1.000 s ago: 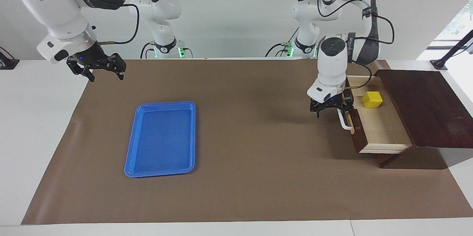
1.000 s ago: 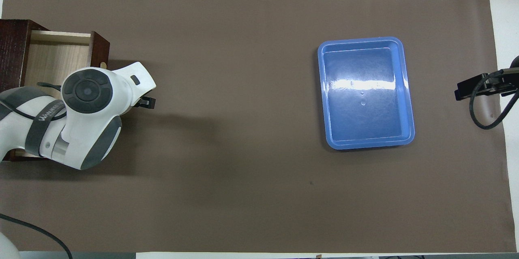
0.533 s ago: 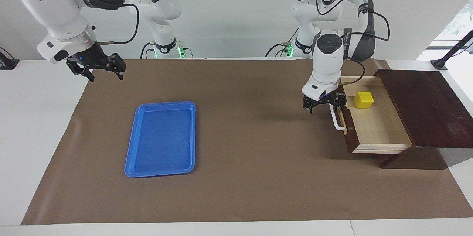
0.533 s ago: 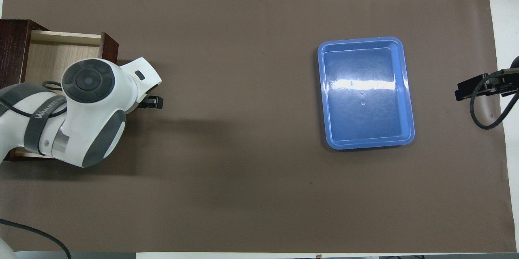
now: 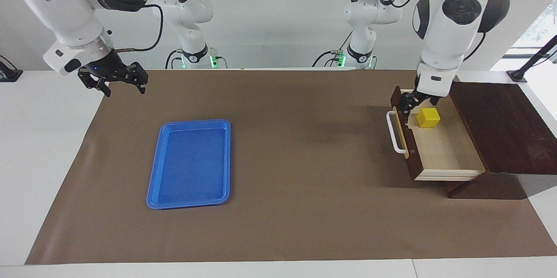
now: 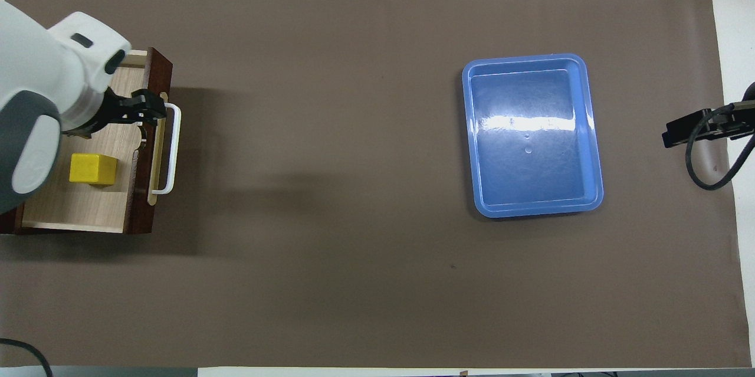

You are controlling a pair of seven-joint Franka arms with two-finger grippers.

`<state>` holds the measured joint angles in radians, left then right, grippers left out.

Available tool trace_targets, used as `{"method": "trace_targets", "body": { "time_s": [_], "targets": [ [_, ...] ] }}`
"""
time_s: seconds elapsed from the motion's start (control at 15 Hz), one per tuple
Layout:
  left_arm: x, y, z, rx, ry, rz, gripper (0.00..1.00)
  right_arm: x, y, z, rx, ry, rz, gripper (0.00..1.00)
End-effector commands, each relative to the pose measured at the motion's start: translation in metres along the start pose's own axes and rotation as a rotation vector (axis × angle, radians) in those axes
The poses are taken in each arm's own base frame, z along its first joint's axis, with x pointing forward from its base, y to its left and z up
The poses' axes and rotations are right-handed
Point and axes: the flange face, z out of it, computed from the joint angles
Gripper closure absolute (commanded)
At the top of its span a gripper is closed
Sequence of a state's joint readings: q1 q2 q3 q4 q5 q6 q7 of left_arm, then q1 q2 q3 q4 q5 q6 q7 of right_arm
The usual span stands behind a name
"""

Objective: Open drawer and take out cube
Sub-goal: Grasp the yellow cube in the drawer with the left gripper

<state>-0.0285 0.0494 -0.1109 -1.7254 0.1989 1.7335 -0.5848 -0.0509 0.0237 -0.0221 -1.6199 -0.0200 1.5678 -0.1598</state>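
The dark brown drawer [image 5: 444, 152] stands pulled out of its slanted box [image 5: 500, 125] at the left arm's end of the table, its white handle [image 5: 394, 132] free. The yellow cube [image 5: 428, 118] lies on the drawer's pale floor, also seen in the overhead view [image 6: 93, 169]. My left gripper [image 5: 412, 105] hangs open and empty over the drawer, just inside its front panel and beside the cube, not touching it; it also shows in the overhead view [image 6: 144, 114]. My right gripper [image 5: 115, 80] waits open in the air over the mat's edge at the right arm's end.
A flat blue tray [image 5: 191, 162] lies on the brown mat toward the right arm's end, also in the overhead view [image 6: 531, 135]. The drawer's box stands at the mat's edge.
My left gripper pulled the drawer farther out by the handle, rose and moved over the drawer's inside beside the cube. The right arm has not moved.
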Motion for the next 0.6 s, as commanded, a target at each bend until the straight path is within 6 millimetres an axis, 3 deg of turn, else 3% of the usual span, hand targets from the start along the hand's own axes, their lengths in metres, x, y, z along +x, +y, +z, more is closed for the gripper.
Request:
{"method": "trace_targets", "body": {
  "time_s": [0.0, 0.33, 0.53],
  "targets": [
    [-0.016, -0.020, 0.025, 0.014, -0.031, -0.254, 0.00, -0.004, 0.005, 0.000, 0.003, -0.002, -0.016, 0.00],
    [-0.009, -0.063, 0.059, -0.056, 0.004, -0.685, 0.00, -0.007, 0.004, 0.003, 0.009, -0.010, -0.024, 0.00],
    [-0.010, -0.075, 0.083, -0.075, 0.002, -0.851, 0.00, -0.008, 0.003, 0.006, 0.023, -0.014, -0.009, 0.00]
  ]
}}
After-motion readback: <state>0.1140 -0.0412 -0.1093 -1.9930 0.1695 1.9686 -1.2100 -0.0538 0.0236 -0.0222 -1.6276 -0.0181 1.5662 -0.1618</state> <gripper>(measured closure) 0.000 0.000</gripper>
